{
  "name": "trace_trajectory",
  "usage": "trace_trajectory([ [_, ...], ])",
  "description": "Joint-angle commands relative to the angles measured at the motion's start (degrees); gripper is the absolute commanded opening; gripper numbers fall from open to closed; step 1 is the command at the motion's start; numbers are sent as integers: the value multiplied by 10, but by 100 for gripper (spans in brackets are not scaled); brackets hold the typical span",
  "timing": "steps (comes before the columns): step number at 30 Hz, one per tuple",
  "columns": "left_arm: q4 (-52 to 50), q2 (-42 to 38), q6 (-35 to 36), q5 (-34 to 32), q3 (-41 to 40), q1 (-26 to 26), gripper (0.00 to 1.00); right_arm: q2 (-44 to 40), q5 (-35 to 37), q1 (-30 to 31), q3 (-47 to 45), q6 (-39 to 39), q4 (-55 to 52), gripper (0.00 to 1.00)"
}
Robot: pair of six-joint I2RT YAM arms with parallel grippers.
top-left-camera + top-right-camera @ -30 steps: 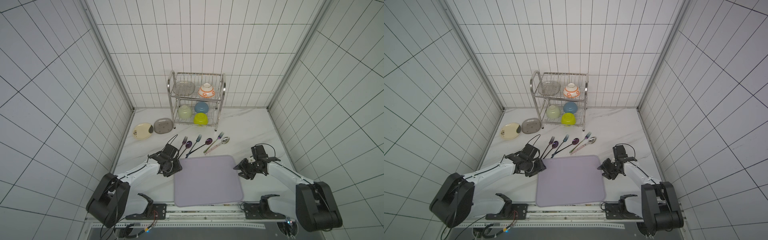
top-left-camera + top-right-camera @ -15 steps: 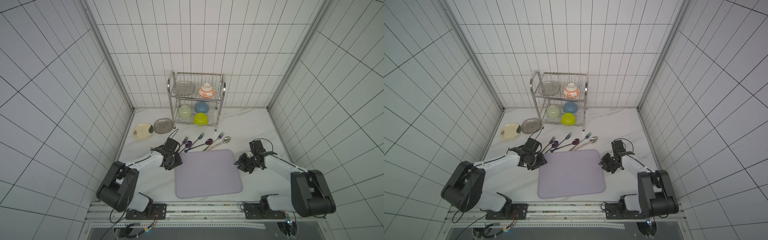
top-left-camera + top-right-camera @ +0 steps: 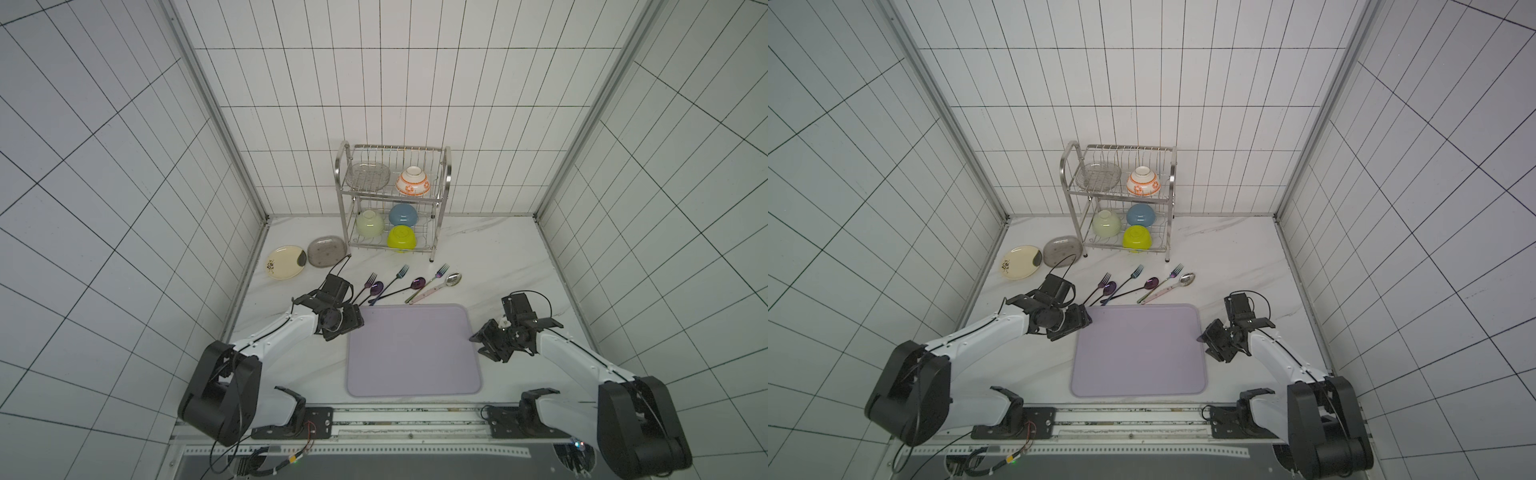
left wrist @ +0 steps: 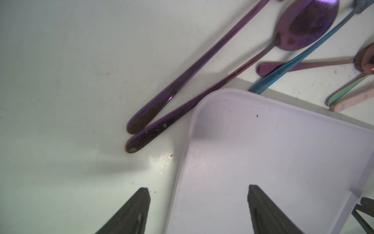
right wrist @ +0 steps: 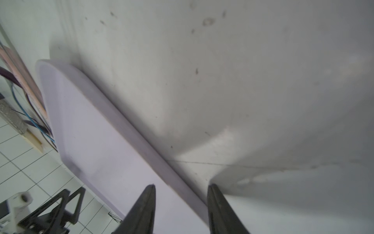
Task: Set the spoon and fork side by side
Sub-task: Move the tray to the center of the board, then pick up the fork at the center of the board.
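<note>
White marbled table (image 3: 498, 257), purple spoon (image 4: 307, 22) and fork (image 4: 192, 71) untouched.
Glossy violet, handle ends touching, they lie just ahead of my left fingers (image 4: 139, 206), spread wide, empty; my right fingers (image 5: 145, 206), narrower, straddle the mat (image 5: 91, 131) edge.

Ahead of your left gripper (image 4: 198, 188), the purple fork (image 4: 182, 81) runs off the wrist picture's edge before its tines, and past your right gripper (image 5: 182, 185), beyond the mat (image 5: 91, 131), the cutlery (image 5: 26, 87) is blurred and cropped.
</note>
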Motion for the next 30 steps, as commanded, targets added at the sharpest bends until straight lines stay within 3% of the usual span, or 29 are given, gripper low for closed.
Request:
trace_trajectory([
  [1, -78, -26, 50, -72, 61, 2, 80, 11, 80, 4, 49, -79, -105, 51],
  [6, -97, 28, 148, -113, 148, 2, 79, 32, 131, 6, 149, -213, -173, 55],
  [11, -85, 142, 255, -103, 223, 1, 73, 50, 116, 14, 189, -296, -174, 55],
  [15, -77, 227, 318, -100, 269, 5, 67, 56, 91, 19, 186, -307, -151, 55],
  [30, -92, 395, 378, -57, 385, 29, 48, 59, 57, 21, 152, -320, -138, 53],
])
